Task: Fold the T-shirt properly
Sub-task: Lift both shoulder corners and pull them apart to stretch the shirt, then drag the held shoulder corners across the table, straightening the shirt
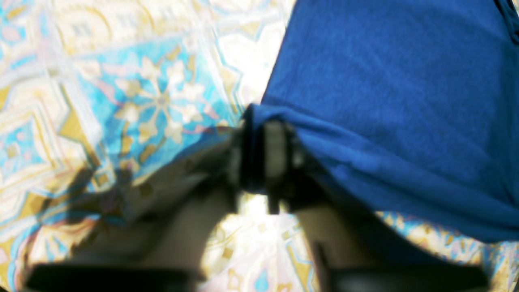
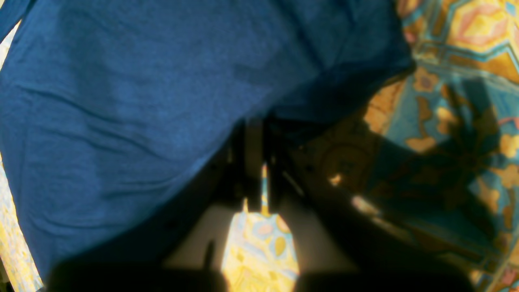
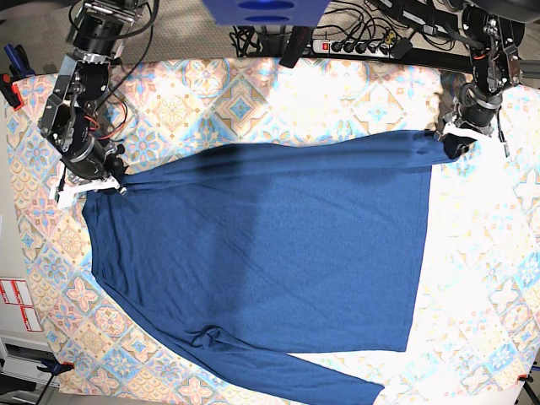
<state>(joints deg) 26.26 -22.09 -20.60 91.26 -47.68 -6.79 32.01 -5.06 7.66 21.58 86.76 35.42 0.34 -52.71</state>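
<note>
The shirt (image 3: 270, 253) lies spread on the patterned cloth (image 3: 354, 93), one corner pinched in the clenched right gripper (image 3: 114, 181), another at the left gripper (image 1: 263, 154), whose hold I cannot tell; both should pull evenly.

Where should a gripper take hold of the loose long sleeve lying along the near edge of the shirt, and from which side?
Probably at the cuff end of the sleeve on the T-shirt, coming from above at the near table edge. The sleeve lies flat and free there, its tip clear of the body on the patterned cloth.
</note>
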